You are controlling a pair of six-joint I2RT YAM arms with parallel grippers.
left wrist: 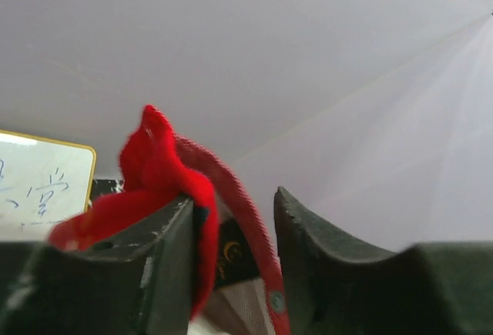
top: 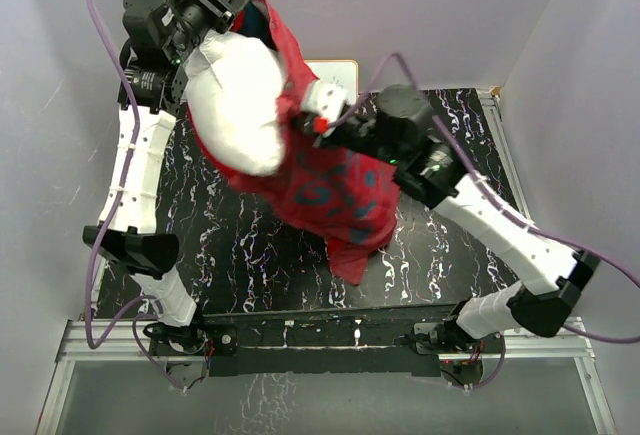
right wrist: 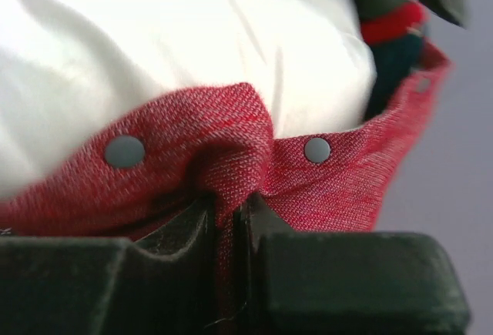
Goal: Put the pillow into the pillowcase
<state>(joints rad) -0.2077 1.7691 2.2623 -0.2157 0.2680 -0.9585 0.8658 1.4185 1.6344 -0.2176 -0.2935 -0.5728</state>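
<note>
The white pillow (top: 240,95) hangs above the table, its lower end sunk into the red printed pillowcase (top: 335,190) and its upper part bare. High at the back left, my left gripper (top: 235,5) is at the case's top edge. In the left wrist view its jaws (left wrist: 233,196) stand apart, with the red hem (left wrist: 154,165) draped over one finger and running through the gap. My right gripper (top: 318,120) is at the case's mouth on the pillow's right. It (right wrist: 227,200) is shut on a fold of the snap-studded hem (right wrist: 231,127), with the pillow (right wrist: 154,42) bulging just behind.
A black marbled tabletop (top: 250,255) lies below the hanging cloth. A small framed whiteboard (top: 335,73) stands against the back wall, also seen at the left (left wrist: 38,185) of the left wrist view. Grey walls close in on the left, back and right.
</note>
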